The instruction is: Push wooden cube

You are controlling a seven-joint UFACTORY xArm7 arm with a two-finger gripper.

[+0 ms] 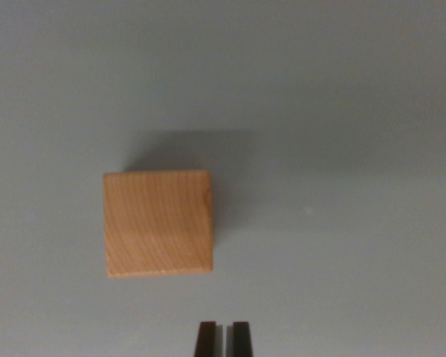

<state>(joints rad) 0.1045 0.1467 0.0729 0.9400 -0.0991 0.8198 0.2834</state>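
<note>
Dark metal fingertips (207, 338) are the nearest thing I can see, poking up from the bottom edge of the wrist view, at the centre. They belong to the gripper (223, 339), and its two tips stand almost together with only a thin sliver of pale surface between them, so I read the tool as drawn narrow and holding nothing.

Just beyond the tips lies a strip of bare grey table (342, 111), so the gripper is not touching anything.

Farther out sits the wooden cube (158, 223), pale tan with curved grain lines running across its top face. It rests flat on the table, a bit to the left of the gripper's line, so the tips point past its near right corner rather than at its middle. A narrow darker side face shows along its right edge.

Beyond the cube, its soft shadow falls on the table toward the far side and slightly to the right. The rest of the surface is plain grey.
</note>
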